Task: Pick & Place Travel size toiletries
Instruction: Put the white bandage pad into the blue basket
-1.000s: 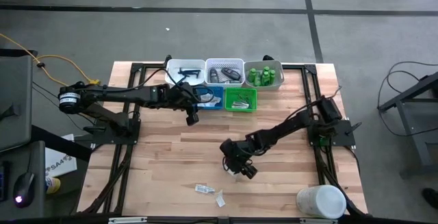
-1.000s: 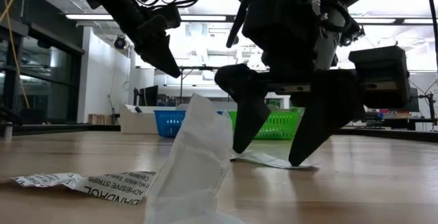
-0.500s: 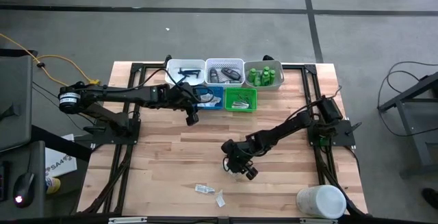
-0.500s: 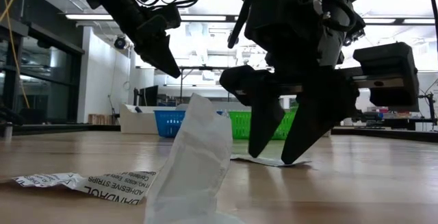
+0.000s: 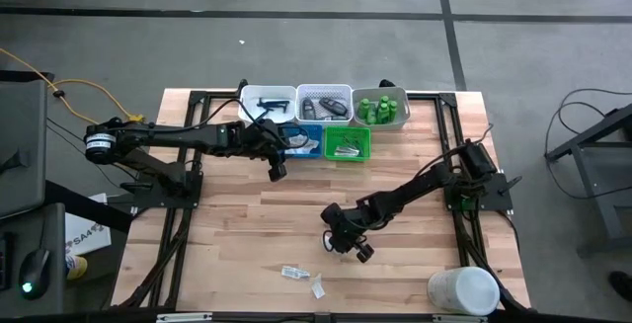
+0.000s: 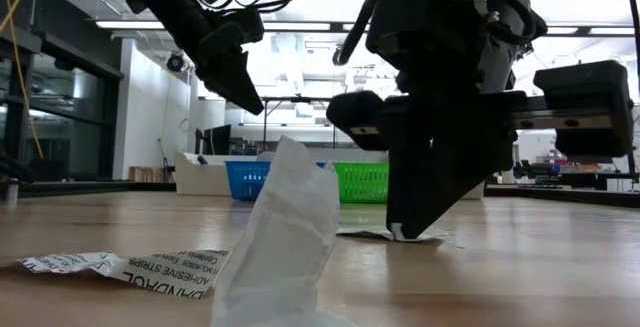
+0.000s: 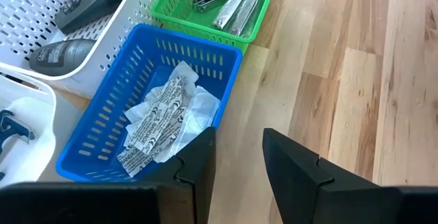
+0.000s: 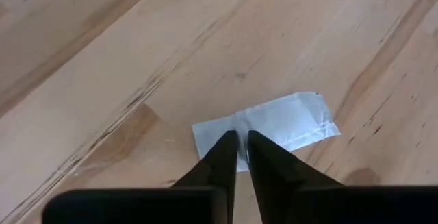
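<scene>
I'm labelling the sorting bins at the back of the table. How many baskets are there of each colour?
White baskets: 3
Blue basket: 1
Green basket: 1
Total: 5

Bare wood across mid-table (image 5: pixel 267 219), passable. Back edge blocked by baskets (image 5: pixel 325 104) (left arm (image 5: pixel 197 137) before them); right arm (image 5: pixel 415 190) slanting across; loose packets (image 5: pixel 301 278) and white container (image 5: pixel 462 290) near front.
</scene>
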